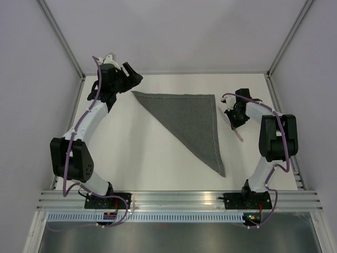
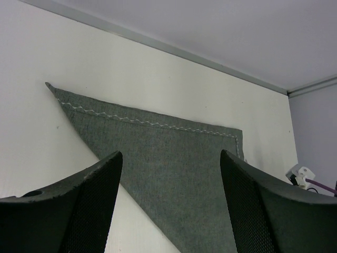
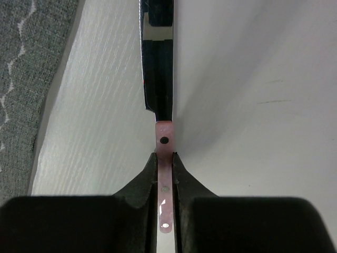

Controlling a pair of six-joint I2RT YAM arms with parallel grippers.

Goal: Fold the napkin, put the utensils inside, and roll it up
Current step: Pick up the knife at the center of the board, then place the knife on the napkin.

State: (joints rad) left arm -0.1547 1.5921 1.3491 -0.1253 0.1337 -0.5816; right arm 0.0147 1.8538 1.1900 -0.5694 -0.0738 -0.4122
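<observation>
White table [image 1: 131, 153]: napkin [image 1: 192, 118] folded triangular; at its three o'clock the right gripper [image 3: 165, 158] clamps the knife [image 3: 158, 74] by its handle, left gripper [image 2: 171, 155] wide, empty; judged next: lift knife onto napkin.

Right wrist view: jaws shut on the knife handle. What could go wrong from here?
1. The right gripper pinches the knife only by its thin handle end; the long blade may pivot or slip when lifted.
2. The left gripper hangs open, off the napkin; placing the knife could shift the fold.
</observation>
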